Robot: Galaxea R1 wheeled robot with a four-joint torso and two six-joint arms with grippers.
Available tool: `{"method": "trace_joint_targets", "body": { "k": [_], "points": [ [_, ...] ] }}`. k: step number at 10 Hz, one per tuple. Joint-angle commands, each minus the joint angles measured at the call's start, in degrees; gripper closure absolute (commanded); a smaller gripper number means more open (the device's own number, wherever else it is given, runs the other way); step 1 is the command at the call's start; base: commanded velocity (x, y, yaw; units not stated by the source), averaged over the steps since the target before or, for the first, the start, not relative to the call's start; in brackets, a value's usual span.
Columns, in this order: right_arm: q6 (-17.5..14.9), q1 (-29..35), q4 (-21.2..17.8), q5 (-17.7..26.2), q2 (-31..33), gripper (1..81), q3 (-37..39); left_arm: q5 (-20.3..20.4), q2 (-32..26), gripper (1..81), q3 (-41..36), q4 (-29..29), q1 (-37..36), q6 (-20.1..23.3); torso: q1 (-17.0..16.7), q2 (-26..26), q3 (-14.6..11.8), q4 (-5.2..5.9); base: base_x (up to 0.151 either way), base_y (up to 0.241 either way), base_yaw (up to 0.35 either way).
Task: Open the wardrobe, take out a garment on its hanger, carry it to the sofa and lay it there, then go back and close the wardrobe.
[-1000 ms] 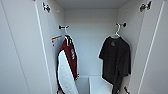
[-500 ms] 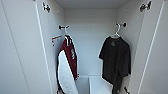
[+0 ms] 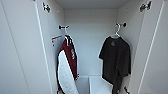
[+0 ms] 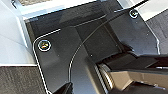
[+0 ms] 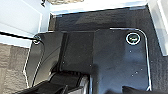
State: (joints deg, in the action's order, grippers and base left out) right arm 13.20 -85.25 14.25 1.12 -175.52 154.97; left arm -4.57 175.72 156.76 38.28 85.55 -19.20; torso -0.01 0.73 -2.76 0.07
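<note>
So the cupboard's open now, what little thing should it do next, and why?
Probably raise an arm toward the white hanger on the right: the wardrobe doors stand open, and the black garment hangs there untouched, apart from the maroon jacket.

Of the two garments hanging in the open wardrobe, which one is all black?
The black short-sleeved top on the white hanger, at the right side of the wardrobe. The other, at the left, is a maroon jacket with white sleeves.

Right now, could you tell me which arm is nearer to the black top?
Probably the right: the black top hangs on the right of the wardrobe; both wrist views look down at the floor, so both arms seem low.
</note>
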Motion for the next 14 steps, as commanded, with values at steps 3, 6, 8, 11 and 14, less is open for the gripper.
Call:
{"method": "trace_joint_targets", "body": {
  "k": [3,6,8,11,14],
  "points": [
    [-0.11,3.19,-0.63,2.83,-0.12,1.0,0.15,6.68,-0.62,1.0,0.39,-29.05,-4.47,23.59,0.01,0.00,0.00,0.00,0.000,0.000,0.000],
    [-0.02,3.11,-0.63,2.83,-0.12,1.0,0.15,6.68,-1.50,1.0,0.31,-28.96,-4.64,23.68,0.01,0.00,0.00,-5.89,0.000,0.000,0.000],
    [0.07,2.84,-0.63,2.83,0.06,1.0,0.24,6.68,-0.89,1.0,0.13,-28.96,-4.65,23.68,0.01,0.00,0.00,-8.67,0.000,0.000,0.000],
    [0.07,2.84,-0.54,2.83,0.41,1.0,0.33,6.60,-0.19,1.0,0.30,-28.70,-4.65,23.95,0.01,0.00,0.02,-14.65,0.000,0.000,0.000],
    [0.07,2.75,-0.54,2.75,0.58,1.0,0.41,6.59,-0.27,1.0,0.22,-28.61,-4.65,23.95,0.01,0.00,0.00,-15.25,0.000,0.000,0.000]
  ]
}}
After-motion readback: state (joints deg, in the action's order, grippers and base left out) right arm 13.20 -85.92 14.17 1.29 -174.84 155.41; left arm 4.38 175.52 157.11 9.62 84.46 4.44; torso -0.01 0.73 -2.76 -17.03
